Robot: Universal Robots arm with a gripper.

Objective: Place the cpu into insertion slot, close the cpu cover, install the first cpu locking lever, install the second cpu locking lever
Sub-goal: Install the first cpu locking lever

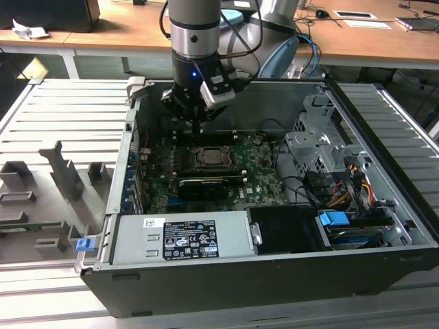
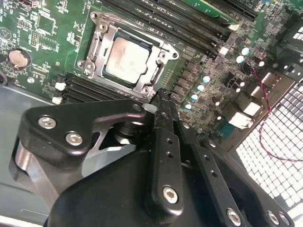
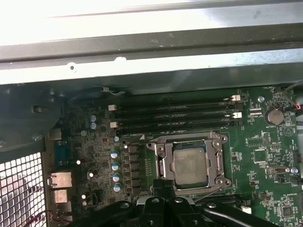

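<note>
The cpu, a dull silver square, lies flat in the insertion slot on the green motherboard. The silver cpu cover lies down around it as a frame. In both wrist views my gripper has its black fingers together, and their tip is right at one corner of the socket frame. I cannot tell whether it touches a locking lever. In the exterior view the gripper hangs just behind the socket inside the open computer case.
Memory slots run beside the socket. A long black card lies in front of it. The power supply fills the case's near side, and a drive cage with cables stands at the exterior view's right. Case walls enclose everything.
</note>
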